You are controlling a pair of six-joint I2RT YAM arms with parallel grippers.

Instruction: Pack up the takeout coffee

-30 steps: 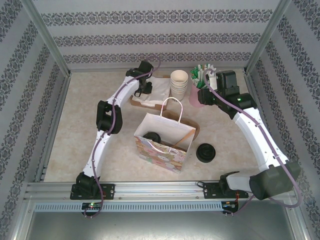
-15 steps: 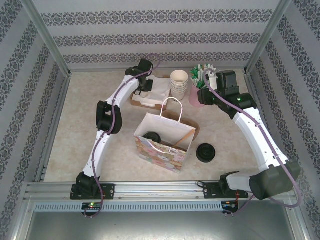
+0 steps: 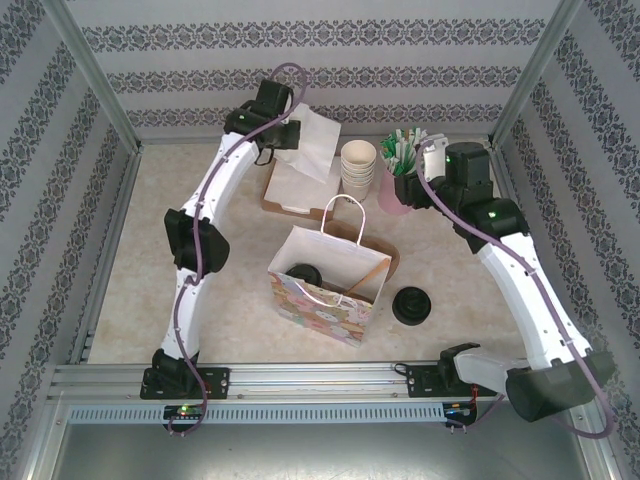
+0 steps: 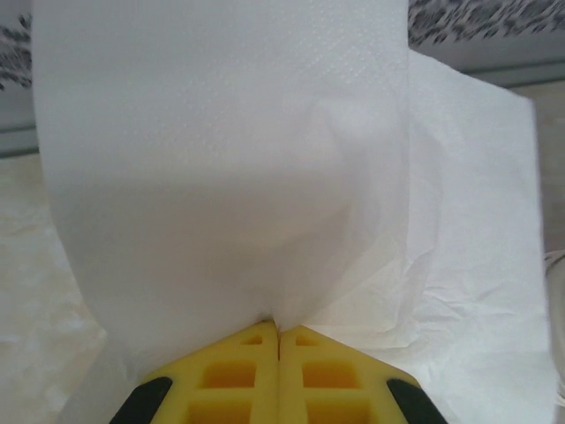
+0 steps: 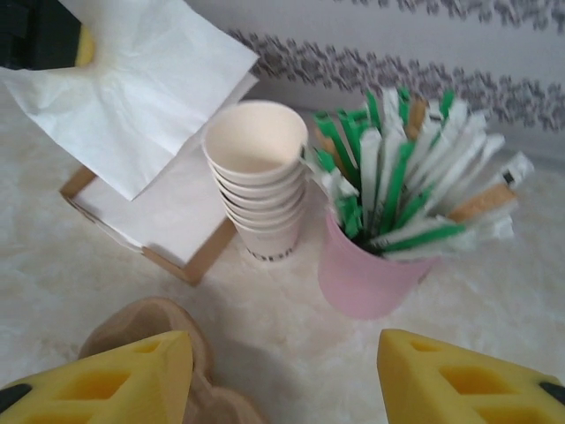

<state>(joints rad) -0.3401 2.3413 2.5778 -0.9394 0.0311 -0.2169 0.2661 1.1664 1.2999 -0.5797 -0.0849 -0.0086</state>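
P1: Up and back goes the left arm since a second ago, and a sheet comes off the stack with it. Now the left gripper (image 4: 279,334) is pinched tight on the white napkin (image 4: 221,159), which hangs above the napkin tray (image 3: 285,200).
P2: Coffee?
P1: Mid-table, the takeout coffee (image 3: 305,272) sits inside the gift bag (image 3: 325,300), black dome lid up. It's well apart from the left gripper, nearer the arm bases.
P2: Right side?
P1: Back right, the right gripper (image 5: 282,353) has its fingers spread partway with nothing between them. The paper cups (image 5: 258,168) and the pink cup (image 5: 371,274) of wrapped sticks are just ahead of it. Coffee's well apart from it too, nearer the bases and to its left. The lid pile (image 3: 412,305) sits on the table right of the bag.
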